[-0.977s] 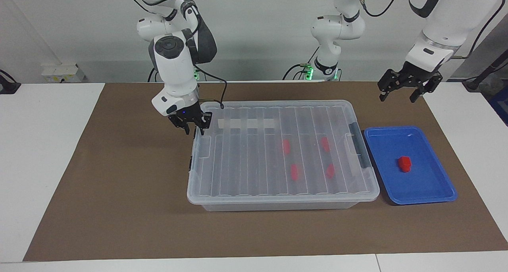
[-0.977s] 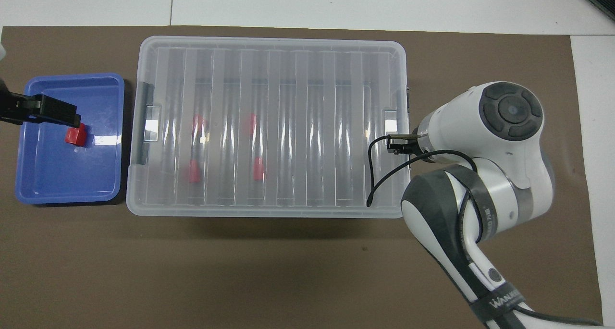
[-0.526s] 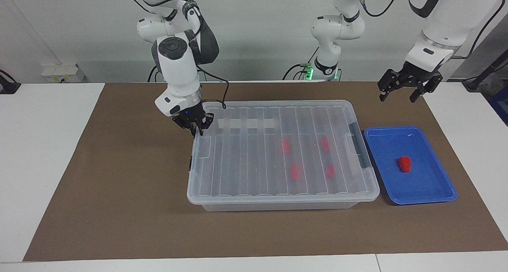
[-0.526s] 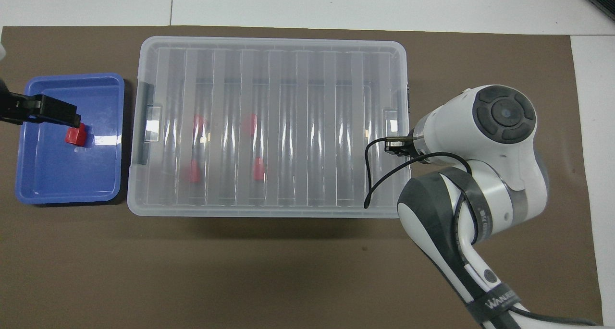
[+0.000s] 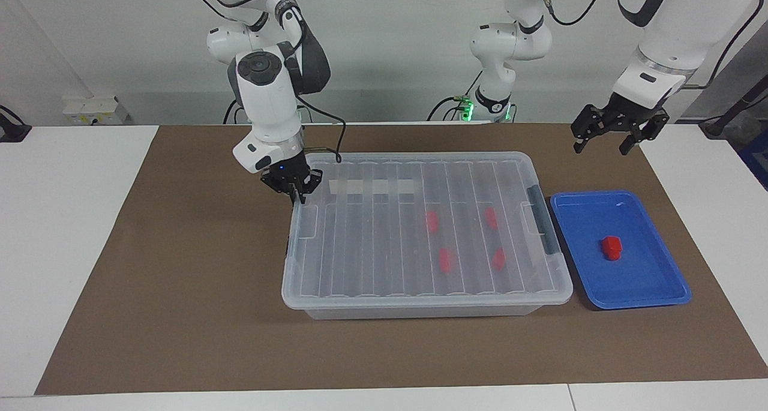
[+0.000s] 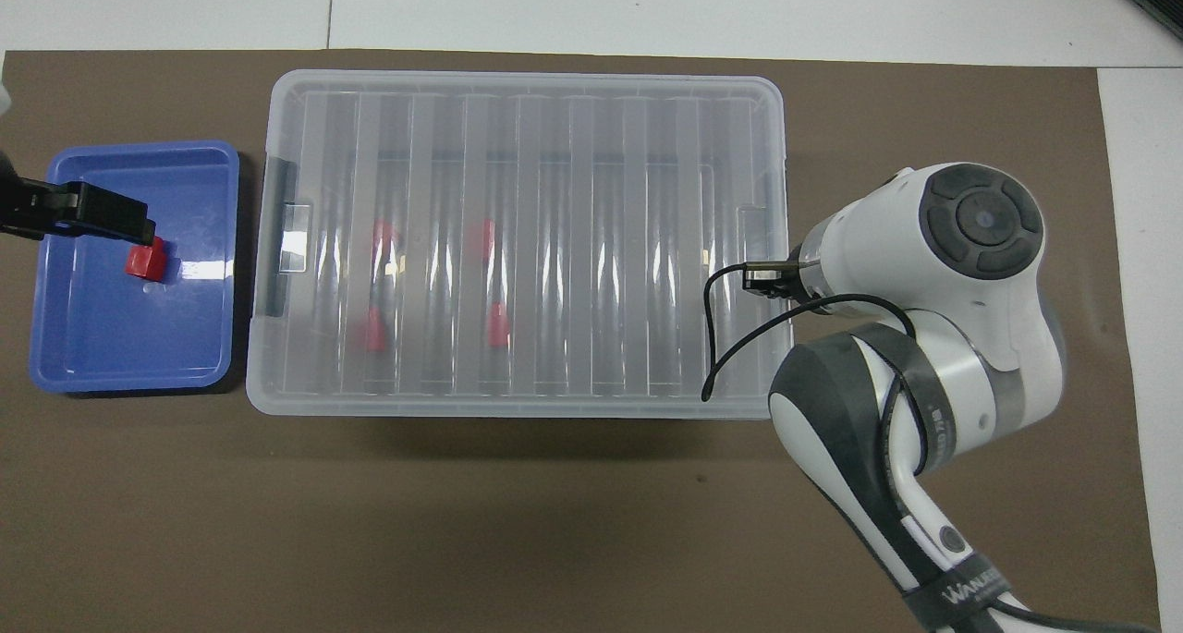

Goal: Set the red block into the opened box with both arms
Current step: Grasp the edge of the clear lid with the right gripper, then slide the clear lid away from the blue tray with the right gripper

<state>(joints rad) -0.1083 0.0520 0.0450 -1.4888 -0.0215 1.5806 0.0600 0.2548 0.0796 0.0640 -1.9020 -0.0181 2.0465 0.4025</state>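
A red block [image 5: 611, 247] [image 6: 146, 261] lies in the shallow blue tray [image 5: 636, 303] [image 6: 55, 337] at the left arm's end of the table. The clear box [image 5: 372, 243] [image 6: 536, 245] stands beside the tray with its ribbed lid on; several more red blocks [image 5: 444, 259] show through the lid. My right gripper [image 5: 295, 198] is down at the lid's rim at the right arm's end, its fingertips pinched together on the edge. In the overhead view the arm's wrist hides it. My left gripper [image 5: 602, 148] hangs open in the air over the tray and holds nothing.
Box and tray rest on a brown mat [image 5: 180, 279] over a white table. A black cable [image 6: 730, 337] from my right wrist dangles over the lid's end. The left arm's base [image 5: 498, 69] stands at the robots' edge.
My right gripper's fingers have closed in on the lid's rim, and its wrist has shifted slightly. The lid's end has moved a little. The left arm has not moved.
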